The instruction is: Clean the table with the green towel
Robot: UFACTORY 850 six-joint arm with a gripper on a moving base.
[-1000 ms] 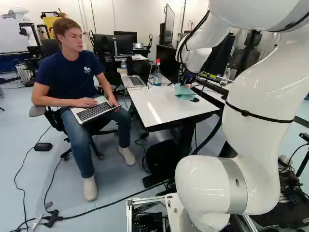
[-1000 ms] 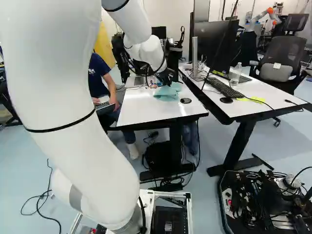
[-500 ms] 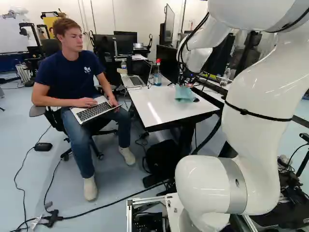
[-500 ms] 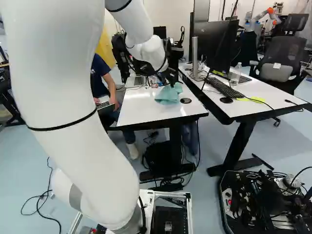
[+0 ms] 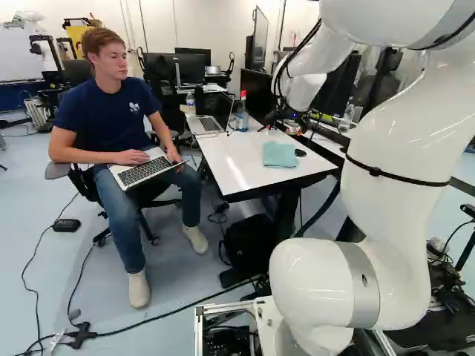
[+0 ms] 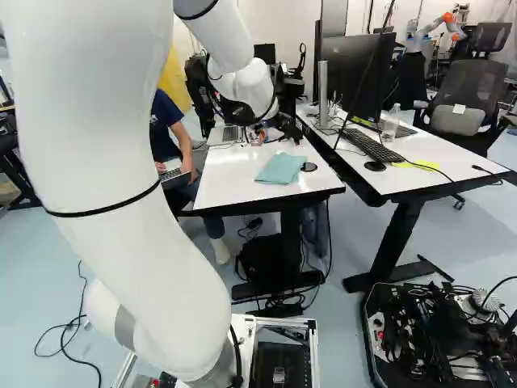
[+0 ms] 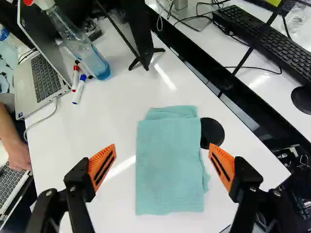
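Hovering in left base view with black gripper [image 5: 280, 124] above far part of white table [image 5: 237, 172], beyond green towel [image 5: 280, 155]. Showing in right base view same towel folded flat on table's right part, just left of black disc [image 6: 308, 167], with laptop [image 6: 224, 136] at far left. Holding fingers [image 7: 102, 167] wide apart in wrist view, with towel lying on tabletop ahead of and between both. Showing bottle [image 7: 85, 51] and markers [image 7: 78, 89] beside laptop, farther off to left.

Soft matt cloth towel [image 7: 170, 165] on a smooth glossy white tabletop [image 7: 104, 124], beside ribbed orange pads [image 7: 103, 165].
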